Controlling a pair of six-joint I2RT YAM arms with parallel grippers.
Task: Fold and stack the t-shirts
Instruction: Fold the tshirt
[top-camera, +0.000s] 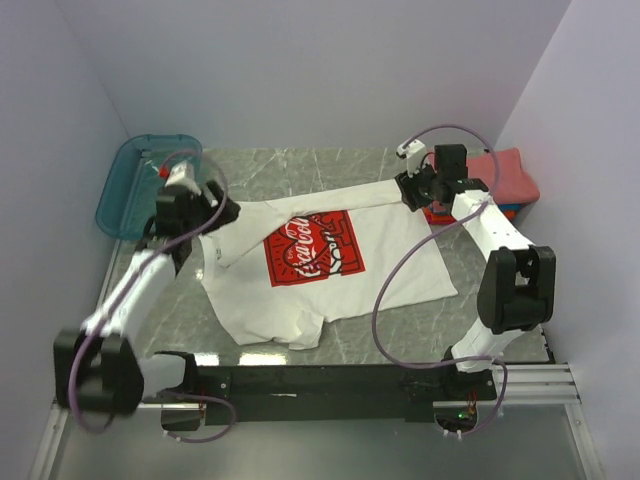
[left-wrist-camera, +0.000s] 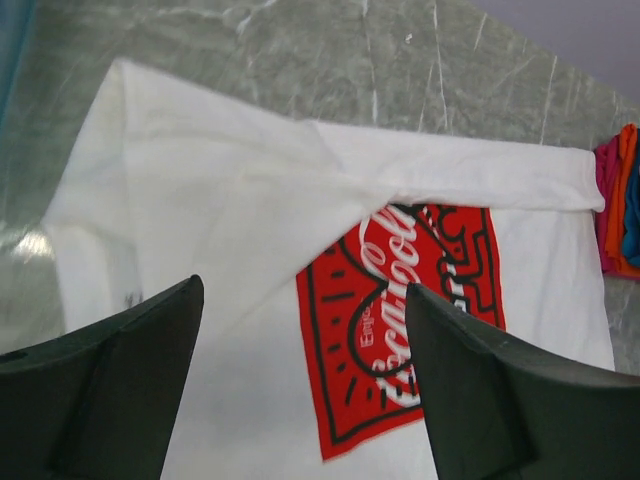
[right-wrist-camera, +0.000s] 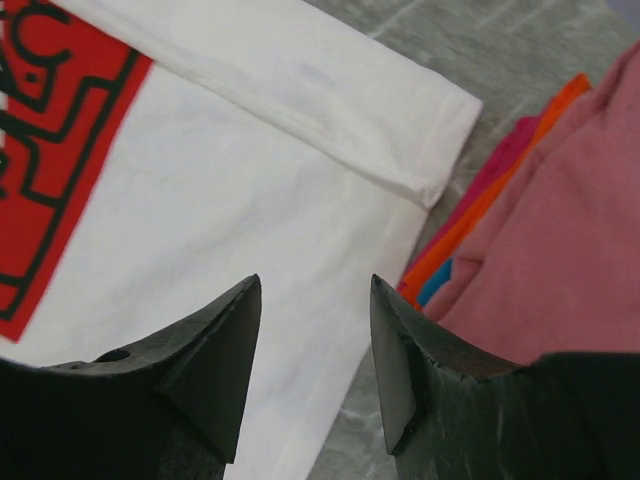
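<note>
Plainly, find the white tee (top-camera: 320, 265) spread chest-up on the table (top-camera: 300, 165), red print (top-camera: 313, 248) showing, near hem rumpled, and a long folded band of cloth laid along the far edge

Over the tee's left shoulder, find the left gripper (top-camera: 215, 215). Hangs on an arm that rises from the near-left base, bends at a high elbow and stretches forward, with the wrist tipped down toward the cloth. Stands with jaws wide apart and nothing between them; looks at a slant past both fingers (left-wrist-camera: 130, 380) onto white cloth and the edge of the print

Over the tee's far right corner, at the end of the folded band, find the right gripper (top-camera: 412, 190). Comes off an arm that climbs from the near-right base to a high elbow outside the tee's right edge, then runs back and inward along a white forearm, wrist angled down. Holds its jaws partly apart, clamped on nothing, above the cloth beside the band's end

Just right of that same corner, see the stack of folded tees (top-camera: 505, 175): coral-red tee (right-wrist-camera: 560, 250) on top, orange tee (right-wrist-camera: 500, 170) and blue tee (right-wrist-camera: 437, 280) peeking out beneath. Cannot tell whether stack and white tee touch

Just off the tee's far left corner, note the teal bin (top-camera: 125, 190)
</note>
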